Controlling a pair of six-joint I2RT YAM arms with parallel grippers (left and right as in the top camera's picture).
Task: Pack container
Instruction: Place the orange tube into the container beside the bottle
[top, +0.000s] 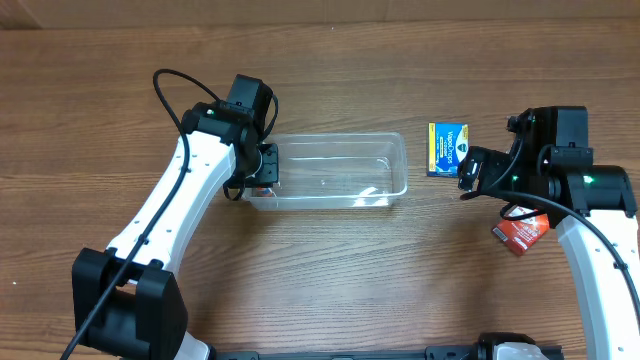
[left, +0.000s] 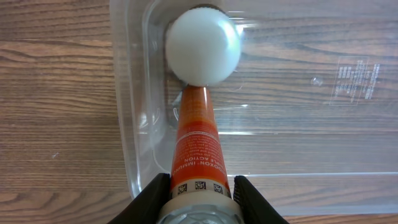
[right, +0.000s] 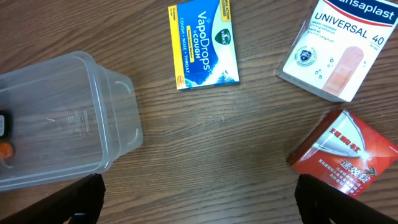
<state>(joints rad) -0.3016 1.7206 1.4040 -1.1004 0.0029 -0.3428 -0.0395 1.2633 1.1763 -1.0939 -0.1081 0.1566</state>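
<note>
The clear plastic container lies in the middle of the table. My left gripper is over its left end, shut on an orange tube. Another item's round white top shows in the container. My right gripper is open and empty, high over bare wood to the right of the container. In the right wrist view its fingers straddle bare table. A bit of the orange tube shows through the container's wall.
A blue and yellow VapoDrops box lies flat right of the container and also shows in the right wrist view. A white Hansaplast plaster box and a red box lie further right. The red box sits partly under my right arm.
</note>
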